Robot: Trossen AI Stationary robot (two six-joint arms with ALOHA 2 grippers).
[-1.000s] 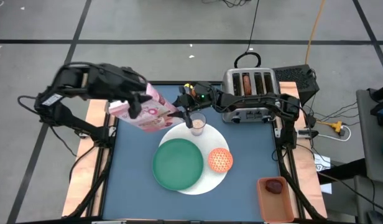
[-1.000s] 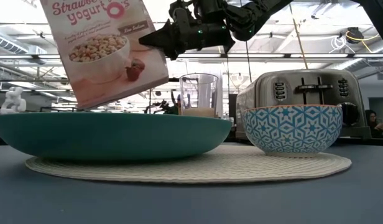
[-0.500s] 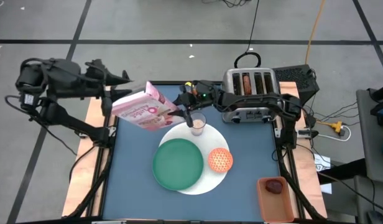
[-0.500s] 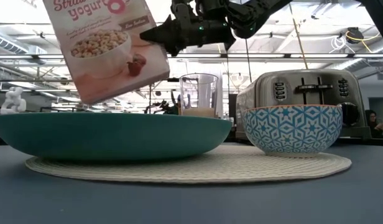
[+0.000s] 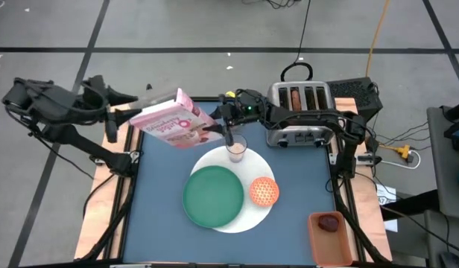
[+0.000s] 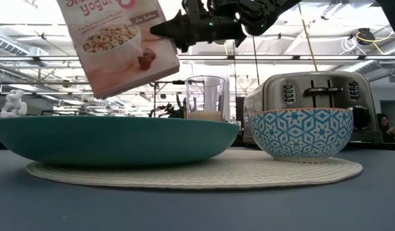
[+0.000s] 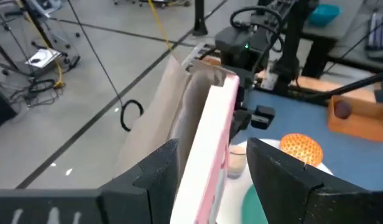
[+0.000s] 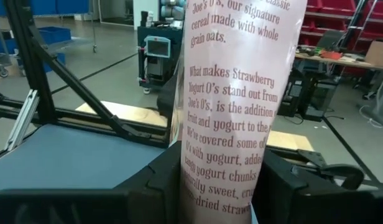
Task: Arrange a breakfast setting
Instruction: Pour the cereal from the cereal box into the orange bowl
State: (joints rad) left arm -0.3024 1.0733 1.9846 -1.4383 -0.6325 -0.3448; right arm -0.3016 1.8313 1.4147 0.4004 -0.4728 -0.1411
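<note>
Pink cardboard cereal box tilted in the air just beside the clear milk glass, right gripper clamped on it, left gripper spread open, well left of the glass

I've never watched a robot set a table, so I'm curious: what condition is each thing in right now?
Pink cereal box: lifted, tilted, off the table.
Right gripper: shut on the pink cereal box.
Left gripper: open, apart from the box.
Clear milk glass: upright, little milk.
Green round plate: empty.
Small orange bowl: upright.
Silver toaster: slots loaded.
Dark-red fruit: lying in an orange tray.
</note>
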